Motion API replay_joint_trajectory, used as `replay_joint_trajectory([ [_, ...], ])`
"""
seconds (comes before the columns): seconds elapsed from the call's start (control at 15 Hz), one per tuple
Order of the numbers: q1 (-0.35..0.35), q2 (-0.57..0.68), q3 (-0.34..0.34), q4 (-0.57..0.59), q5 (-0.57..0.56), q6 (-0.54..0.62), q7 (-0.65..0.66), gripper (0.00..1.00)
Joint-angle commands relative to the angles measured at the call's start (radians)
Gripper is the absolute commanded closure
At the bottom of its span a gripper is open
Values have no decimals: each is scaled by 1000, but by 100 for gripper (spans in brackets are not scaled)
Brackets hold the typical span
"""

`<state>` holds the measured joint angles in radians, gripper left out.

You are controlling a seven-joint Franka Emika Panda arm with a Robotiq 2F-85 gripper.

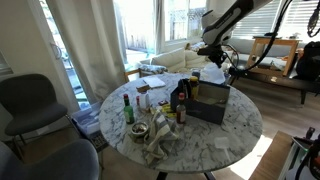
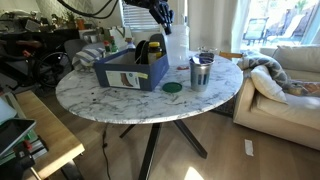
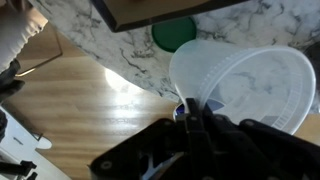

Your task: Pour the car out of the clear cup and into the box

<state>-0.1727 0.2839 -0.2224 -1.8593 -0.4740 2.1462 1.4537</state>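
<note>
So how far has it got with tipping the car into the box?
Done: the tool grips the cup by its rim, apparently raised beside the box. In hand: bringing the cup down to the table beside the box. Left: setting it upright and letting go. I can't see the car in any view, so whether it's in the cup is unclear.

- No text, brand, number or sign can be read in any view.
- The box [image 2: 150,72], below the jaws, has a pale label [image 2: 127,78] on its side wall, with print too small to read.
- The clear cup [image 3: 245,90], gripped in the jaws, shows only blur.
- The bottles [image 1: 181,100], on the tabletop [image 1: 230,135] beyond the jaws, are too small to make out.
</note>
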Motion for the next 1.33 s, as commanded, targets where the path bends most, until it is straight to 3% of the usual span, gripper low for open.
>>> replay_joint_trajectory([
  [0.0,16,50,-34,58,59,13,146,99],
  [0.13,17,70,-41,78,84,16,230,99],
  [0.27,10,83,-36,95,122,-22,224,99],
  [0.33,18,57,-40,69,88,-3,193,95],
  [0.47,18,69,-42,78,101,-3,203,99],
  [0.8,10,67,-36,51,239,167,338,99],
  [1.27,21,93,-60,0,251,278,465,99],
])
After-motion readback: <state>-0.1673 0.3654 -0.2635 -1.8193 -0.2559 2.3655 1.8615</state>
